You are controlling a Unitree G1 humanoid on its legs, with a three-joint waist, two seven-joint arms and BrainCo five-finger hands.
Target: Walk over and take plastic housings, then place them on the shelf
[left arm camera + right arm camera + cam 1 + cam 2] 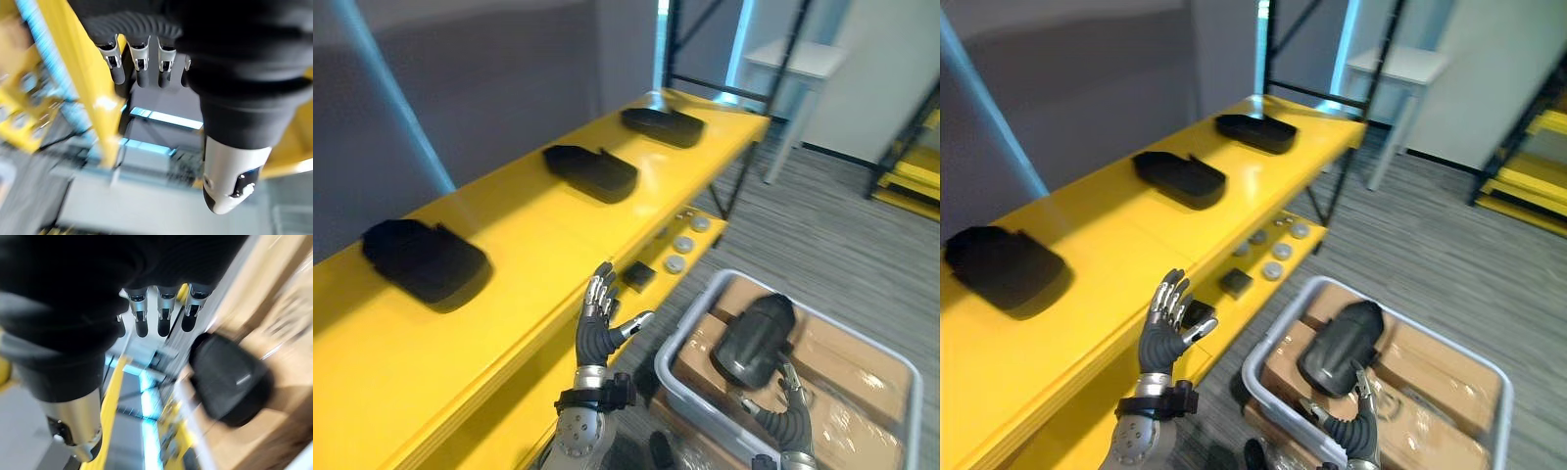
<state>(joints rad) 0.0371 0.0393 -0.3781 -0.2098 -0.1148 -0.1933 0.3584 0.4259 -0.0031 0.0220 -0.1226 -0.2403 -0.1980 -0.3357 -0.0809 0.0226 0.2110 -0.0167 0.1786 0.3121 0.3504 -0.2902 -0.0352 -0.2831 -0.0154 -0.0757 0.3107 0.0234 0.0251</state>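
Three black plastic housings lie on the yellow shelf [509, 220]: a near one [423, 259], a middle one [590, 171] and a far one [663, 125]. Another black housing [754, 340] rests on cardboard boxes inside a grey bin [677, 345] on the floor. My left hand [599, 325] is raised beside the shelf's front edge, fingers straight and spread, holding nothing. My right hand [783, 411] sits low over the bin, just short of the housing [230, 377], with its fingers [164, 318] extended and not touching it.
A lower yellow shelf level holds round grey parts [683, 245] and a small black block [637, 276]. A white table [803, 61] and black rack posts stand past the shelf's far end. Another yellow rack [911, 166] is at the right. Grey floor lies between.
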